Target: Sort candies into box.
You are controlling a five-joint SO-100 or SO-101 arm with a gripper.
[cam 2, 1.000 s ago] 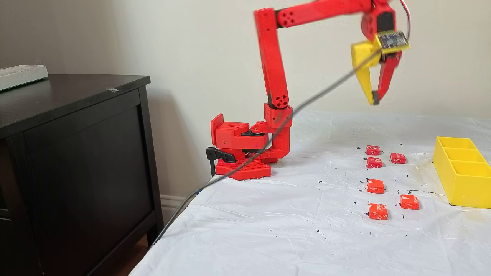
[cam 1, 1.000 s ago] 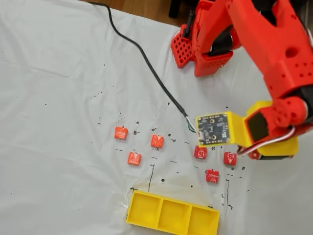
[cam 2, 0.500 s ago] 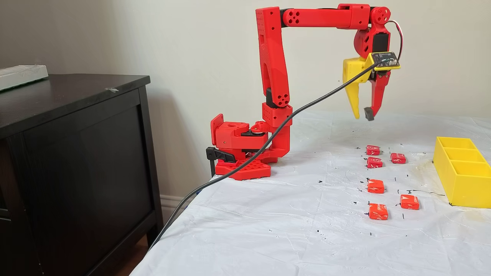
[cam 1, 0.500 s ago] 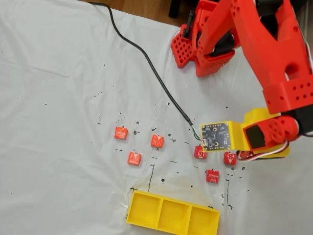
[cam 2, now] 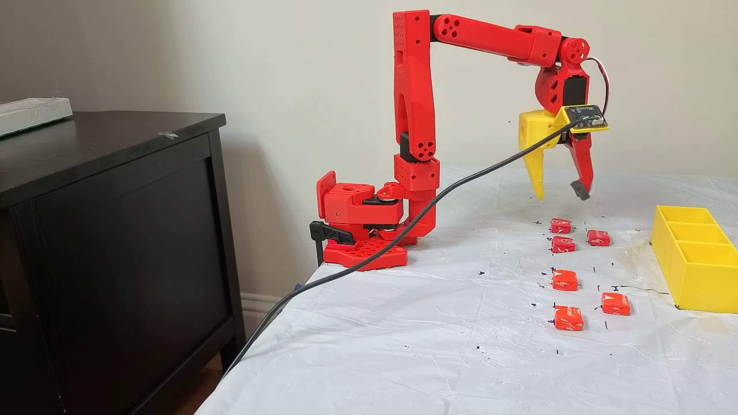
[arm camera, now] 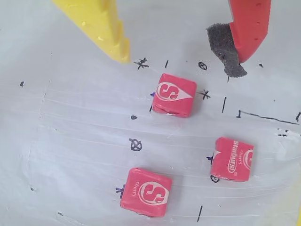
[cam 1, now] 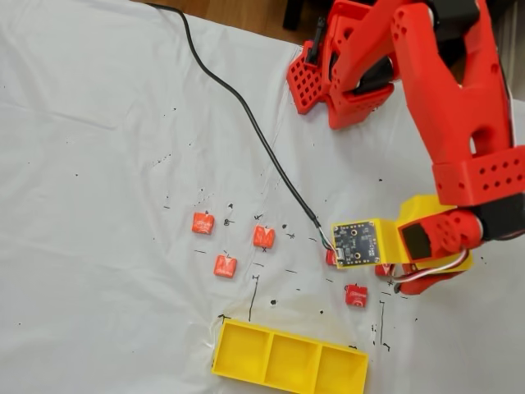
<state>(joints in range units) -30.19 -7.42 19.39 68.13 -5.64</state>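
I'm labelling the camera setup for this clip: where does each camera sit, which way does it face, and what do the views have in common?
A fixed view: high above the table, looking down at the candies and the box; the arm's base and camera board show.
Wrist view: rides on the gripper, facing down at three candies below its open fingertips.
Another fixed view: low, off the table's side, looking across at the whole arm, with the gripper above the candies.
Shared: both fixed views show the box; all three show candies.
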